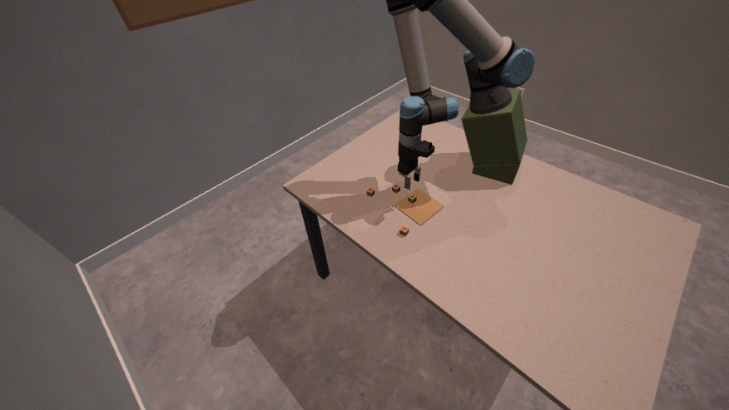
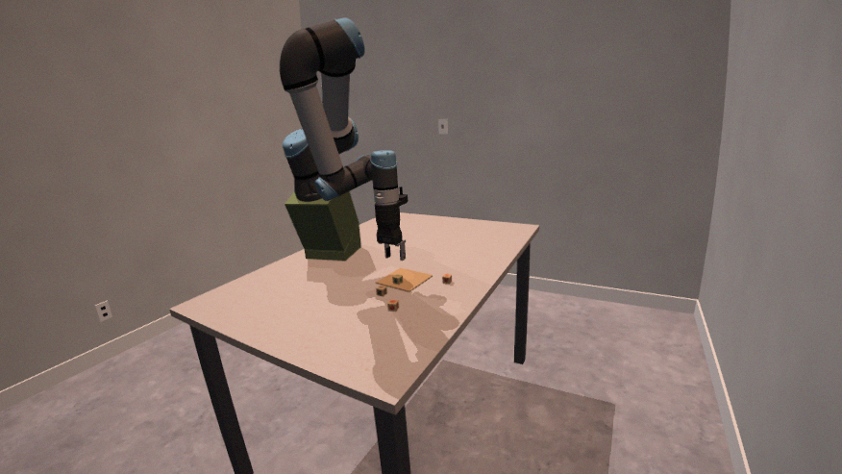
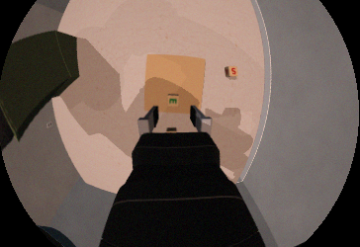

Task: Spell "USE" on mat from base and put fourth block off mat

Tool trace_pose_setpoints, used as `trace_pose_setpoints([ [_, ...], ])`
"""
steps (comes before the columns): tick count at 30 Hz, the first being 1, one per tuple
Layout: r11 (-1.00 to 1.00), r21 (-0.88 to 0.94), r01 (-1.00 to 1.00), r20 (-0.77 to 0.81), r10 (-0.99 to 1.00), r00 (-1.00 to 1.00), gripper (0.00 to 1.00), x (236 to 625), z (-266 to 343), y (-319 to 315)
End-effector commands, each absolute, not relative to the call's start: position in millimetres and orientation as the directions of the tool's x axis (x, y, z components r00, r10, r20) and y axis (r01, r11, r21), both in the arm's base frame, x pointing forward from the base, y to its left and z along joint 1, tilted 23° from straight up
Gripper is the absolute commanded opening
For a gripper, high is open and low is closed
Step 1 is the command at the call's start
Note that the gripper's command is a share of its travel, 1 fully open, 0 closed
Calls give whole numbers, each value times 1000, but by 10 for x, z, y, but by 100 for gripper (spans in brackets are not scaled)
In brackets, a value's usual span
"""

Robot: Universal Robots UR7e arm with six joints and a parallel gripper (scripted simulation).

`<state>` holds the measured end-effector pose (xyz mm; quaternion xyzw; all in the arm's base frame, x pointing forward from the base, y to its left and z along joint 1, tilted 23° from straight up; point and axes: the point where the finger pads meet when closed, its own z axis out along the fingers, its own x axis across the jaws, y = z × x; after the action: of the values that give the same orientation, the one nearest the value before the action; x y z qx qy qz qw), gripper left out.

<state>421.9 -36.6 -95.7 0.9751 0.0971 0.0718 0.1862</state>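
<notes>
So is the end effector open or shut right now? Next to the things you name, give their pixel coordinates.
Open: the end effector (image 1: 412, 180) (image 2: 394, 257) (image 3: 174, 112) has its fingers wide apart, nothing between them.
</notes>
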Motion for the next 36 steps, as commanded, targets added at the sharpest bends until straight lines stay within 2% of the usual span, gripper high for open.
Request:
trace_pose_setpoints([
  [1, -892, 385, 237, 76, 286, 955, 100, 4261, -945, -402],
  [12, -810, 392, 436, -8, 470, 882, 100, 4365, -916, -511],
  [29, -582, 361, 729, -151, 735, 661, 100, 4555, -838, -731],
  [36, -430, 325, 842, -218, 833, 509, 100, 4658, -784, -857],
])
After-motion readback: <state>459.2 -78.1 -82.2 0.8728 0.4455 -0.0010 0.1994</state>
